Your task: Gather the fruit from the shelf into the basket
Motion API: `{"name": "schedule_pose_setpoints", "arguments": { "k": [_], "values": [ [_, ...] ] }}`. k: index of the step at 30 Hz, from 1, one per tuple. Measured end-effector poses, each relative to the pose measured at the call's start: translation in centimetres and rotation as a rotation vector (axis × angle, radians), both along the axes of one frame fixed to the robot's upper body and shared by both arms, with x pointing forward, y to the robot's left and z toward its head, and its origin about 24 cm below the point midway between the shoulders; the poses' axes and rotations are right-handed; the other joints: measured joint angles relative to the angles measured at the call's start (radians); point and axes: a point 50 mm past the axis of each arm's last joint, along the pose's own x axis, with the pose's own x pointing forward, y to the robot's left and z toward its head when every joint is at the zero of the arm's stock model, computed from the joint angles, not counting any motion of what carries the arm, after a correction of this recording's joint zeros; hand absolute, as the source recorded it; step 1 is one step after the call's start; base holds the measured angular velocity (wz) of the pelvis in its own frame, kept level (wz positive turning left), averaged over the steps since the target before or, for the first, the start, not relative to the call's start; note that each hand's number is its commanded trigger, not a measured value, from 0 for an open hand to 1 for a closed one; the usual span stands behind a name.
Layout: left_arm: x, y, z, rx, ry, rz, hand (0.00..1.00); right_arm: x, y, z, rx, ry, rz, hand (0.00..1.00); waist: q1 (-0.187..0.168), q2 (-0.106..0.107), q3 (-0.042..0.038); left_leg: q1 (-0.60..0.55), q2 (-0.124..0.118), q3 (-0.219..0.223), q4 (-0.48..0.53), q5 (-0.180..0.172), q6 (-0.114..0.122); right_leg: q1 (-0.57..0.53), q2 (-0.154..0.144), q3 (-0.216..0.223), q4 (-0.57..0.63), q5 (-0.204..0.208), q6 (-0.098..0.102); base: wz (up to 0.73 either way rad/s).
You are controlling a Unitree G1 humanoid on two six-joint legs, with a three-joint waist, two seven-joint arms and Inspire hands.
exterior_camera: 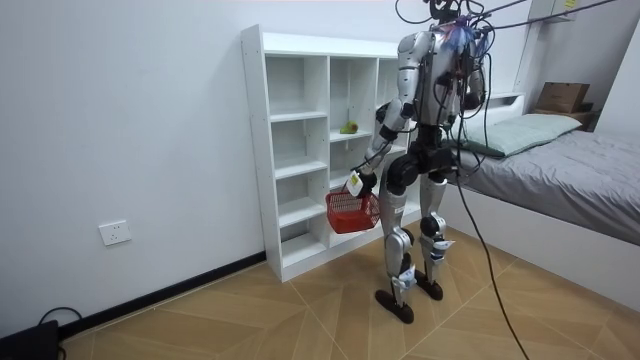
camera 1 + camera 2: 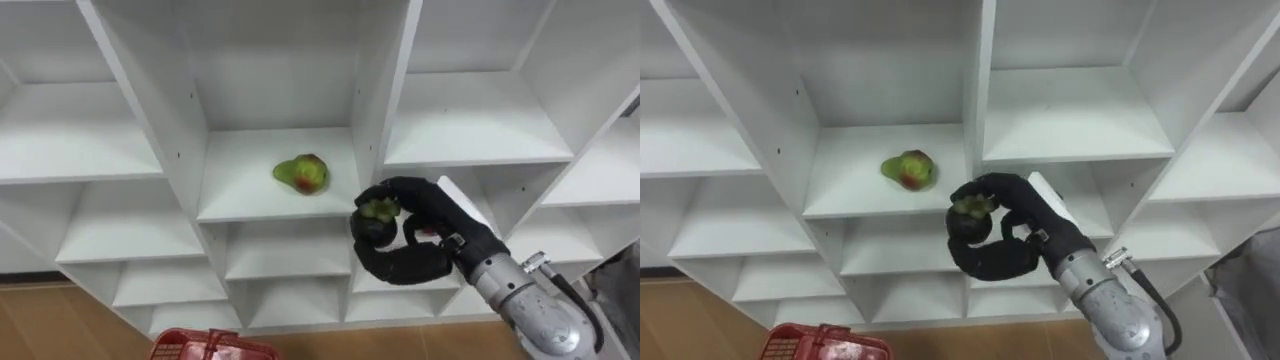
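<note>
Right hand (image 2: 405, 265) in front of the white closet (image 2: 180, 140), fingers and thumb pinching a dark round fruit (image 2: 376, 224) with a green cap. The fruit sits between the tips of the fingers and thumb, cap uppermost, and is clear of every board. The fingertip hold suits a smooth ball that would roll out of a lighter pinch.

A second fruit (image 2: 301, 174), green with a red flush, lies above and to the left of this hand, further in on the middle shelf (image 2: 245, 190) and well apart from the fingers. It rests on its side, untouched, and is judged the next one to collect.

A red basket (image 2: 205, 347) shows below and to the left of the right hand. In the room view it hangs from the left hand (image 1: 356, 183), which is closed on its handle at the robot's side (the finger detail is small there). Held low and beside the body, the basket is kept clear of the shelves and open from above.

The robot stands upright, close to the closet. The held fruit must come down and leftward, over the basket's mouth, before the hand opens; a release made early would drop it on the floor.
</note>
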Motion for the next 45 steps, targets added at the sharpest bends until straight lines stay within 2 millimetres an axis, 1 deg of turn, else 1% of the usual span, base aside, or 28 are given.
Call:
{"name": "schedule_pose_setpoints", "arguments": {
  "k": [1, 2, 3, 4, 5, 7, 8, 11, 14, 16, 18, 20, 22, 24, 26, 27, 28, 30, 32, 37, 40, 45],
  "values": [
    [0.2, 0.0, 0.1, 0.0, -0.007, -0.001, 1.0, 0.0, 0.0, -0.4, -0.017, 0.015, -0.001, 1.0, 0.001, -0.003, -0.0014, -0.01, 0.0, 0.0, 0.003, 0.0, 0.0, -0.011, -0.001, 0.0, 0.003, 0.0, 0.0, 0.0],
    [0.4, 0.0, 0.1, 0.001, -0.014, -0.003, 1.0, -0.1, -0.1, -0.7, -0.026, 0.025, -0.003, 1.0, 0.001, -0.005, -0.0004, -0.015, 0.0, 0.0, 0.005, 0.0, 0.0, -0.016, -0.001, 0.0, 0.005, 0.0, 0.0, 0.0],
    [0.8, -0.1, 0.2, 0.002, -0.027, -0.008, 1.0, -0.1, -0.2, -1.5, -0.047, 0.054, -0.007, 1.0, 0.001, -0.008, 0.0009, -0.031, 0.0, 0.001, 0.014, 0.0, 0.0, -0.029, -0.002, 0.001, 0.019, 0.0, 0.0, 0.0],
    [1.3, -0.2, 0.3, 0.004, -0.037, -0.018, 1.0, -0.2, -0.2, -2.4, -0.087, 0.089, -0.003, 1.0, 0.001, -0.012, 0.0046, -0.044, 0.0, -0.002, 0.026, 0.0, 0.0, -0.038, -0.003, 0.0, 0.024, 0.0, 0.0, 0.0],
    [1.5, -0.4, 0.4, 0.003, -0.042, -0.026, 1.0, -0.2, -0.2, -2.9, -0.111, 0.105, 0.003, 1.0, 0.003, -0.013, 0.0063, -0.053, 0.0, -0.003, 0.031, 0.0, 0.0, -0.046, -0.004, 0.0, 0.031, 0.0, 0.0, 0.0],
    [2.6, -0.9, 0.6, -0.002, -0.064, -0.059, 1.0, -0.3, 0.1, -4.6, -0.198, 0.166, 0.038, 1.0, 0.004, -0.014, 0.0136, -0.082, 0.001, 0.0, 0.039, 0.0, 0.001, -0.083, -0.005, 0.004, 0.051, 0.0, -0.001, -0.04],
    [3.3, -1.2, 0.7, -0.007, -0.078, -0.078, 1.0, -0.4, 0.2, -5.4, -0.228, 0.196, 0.052, 1.0, 0.004, -0.015, 0.0139, -0.103, 0.0, -0.002, 0.044, 0.002, 0.003, -0.105, -0.007, 0.003, 0.058, 0.001, -0.003, -0.04],
    [4.7, -1.7, 1.2, -0.012, -0.134, -0.111, 1.0, -0.4, 0.7, -6.1, -0.23, 0.22, 0.051, 1.0, 0.004, -0.012, 0.017, -0.159, 0.001, -0.006, 0.075, 0.002, 0.003, -0.155, -0.01, -0.001, 0.076, 0.003, -0.006, 0.0],
    [5.5, -2.2, 1.5, -0.025, -0.173, -0.128, 1.0, 0.1, 1.3, -6.3, -0.23, 0.213, 0.057, 1.0, 0.007, -0.01, 0.0184, -0.19, 0.001, -0.006, 0.091, 0.002, 0.003, -0.185, -0.011, -0.001, 0.09, 0.003, -0.007, 0.0],
    [6.2, -2.6, 1.8, -0.047, -0.195, -0.134, 1.0, 1.1, 1.9, -6.3, -0.239, 0.202, 0.085, 1.0, 0.008, -0.005, 0.0206, -0.222, 0.002, -0.008, 0.106, 0.002, 0.003, -0.218, -0.012, 0.001, 0.105, 0.004, -0.008, 0.0],
    [6.8, -2.9, 1.9, -0.059, -0.209, -0.151, 1.0, 1.6, 2.2, -6.6, -0.252, 0.204, 0.1, 1.0, 0.009, -0.002, 0.0215, -0.243, 0.001, -0.008, 0.109, 0.004, 0.006, -0.242, -0.014, 0.0, 0.117, 0.004, -0.009, 0.0],
    [7.2, -3.1, 2.1, -0.065, -0.221, -0.156, 1.0, 1.7, 2.2, -6.9, -0.262, 0.216, 0.104, 1.0, 0.014, 0.003, 0.0225, -0.264, 0.001, -0.008, 0.113, 0.006, 0.008, -0.266, -0.016, 0.0, 0.125, 0.005, -0.01, 0.0],
    [7.5, -3.4, 2.2, -0.075, -0.234, -0.153, 1.0, 1.7, 2.2, -6.9, -0.274, 0.211, 0.103, 1.0, 0.022, 0.008, 0.0237, -0.307, 0.001, -0.008, 0.139, 0.005, 0.009, -0.307, -0.02, -0.006, 0.146, 0.004, -0.01, 0.0],
    [7.9, -3.8, 2.3, -0.092, -0.245, -0.15, 1.0, 1.9, 2.1, -7.0, -0.279, 0.21, 0.1, 1.0, 0.025, 0.009, 0.0247, -0.337, 0.0, -0.011, 0.152, 0.005, 0.009, -0.337, -0.023, -0.01, 0.162, 0.004, -0.011, 0.02],
    [8.4, -4.5, 2.5, -0.114, -0.256, -0.171, 1.0, 2.2, 1.9, -7.5, -0.292, 0.226, 0.091, 1.0, 0.032, 0.013, 0.0269, -0.358, 0.001, -0.013, 0.162, 0.006, 0.009, -0.357, -0.025, -0.015, 0.171, 0.004, -0.013, 0.06],
    [8.5, -4.7, 2.5, -0.121, -0.261, -0.176, 1.0, 2.3, 2.0, -7.5, -0.294, 0.227, 0.088, 1.0, 0.032, 0.016, 0.029, -0.364, 0.001, -0.014, 0.166, 0.006, 0.009, -0.359, -0.025, -0.018, 0.171, 0.004, -0.013, 0.08],
    [8.8, -4.9, 2.6, -0.133, -0.269, -0.186, 1.0, 2.5, 2.1, -7.7, -0.29, 0.23, 0.078, 1.0, 0.032, 0.02, 0.0327, -0.375, 0.001, -0.017, 0.171, 0.006, 0.009, -0.368, -0.026, -0.023, 0.169, 0.004, -0.015, 0.08],
    [9.2, -5.2, 2.8, -0.139, -0.282, -0.205, 1.0, 2.7, 2.1, -8.0, -0.293, 0.234, 0.066, 1.0, 0.032, 0.023, 0.0341, -0.4, 0.0, -0.024, 0.179, 0.008, 0.011, -0.393, -0.027, -0.024, 0.178, 0.005, -0.018, 0.04],
    [9.8, -5.6, 2.9, -0.145, -0.292, -0.224, 1.0, 2.9, 2.4, -8.4, -0.295, 0.243, 0.065, 1.0, 0.037, 0.027, 0.0357, -0.442, 0.002, -0.019, 0.196, 0.009, 0.012, -0.437, -0.028, -0.022, 0.197, 0.007, -0.02, -0.02],
    [10.5, -6.9, 3.3, -0.16, -0.315, -0.287, 1.0, 2.8, 2.8, -9.1, -0.331, 0.262, 0.086, 1.0, 0.059, 0.027, 0.0361, -0.482, 0.0, -0.007, 0.203, 0.011, 0.014, -0.492, -0.032, -0.01, 0.229, 0.006, -0.022, -0.07],
    [10.9, -7.6, 3.6, -0.169, -0.327, -0.308, 1.0, 3.0, 3.5, -9.0, -0.344, 0.244, 0.116, 1.0, 0.059, 0.025, 0.0374, -0.495, -0.001, -0.007, 0.202, 0.015, 0.015, -0.51, -0.038, -0.011, 0.242, 0.002, -0.022, 0.04],
    [11.4, -8.2, 3.9, -0.181, -0.349, -0.333, 1.0, 3.1, 3.8, -8.9, -0.35, 0.226, 0.118, 1.0, 0.058, 0.023, 0.0386, -0.504, -0.002, -0.013, 0.206, 0.015, 0.015, -0.516, -0.038, -0.017, 0.241, 0.001, -0.023, 0.01]
  ]
}}
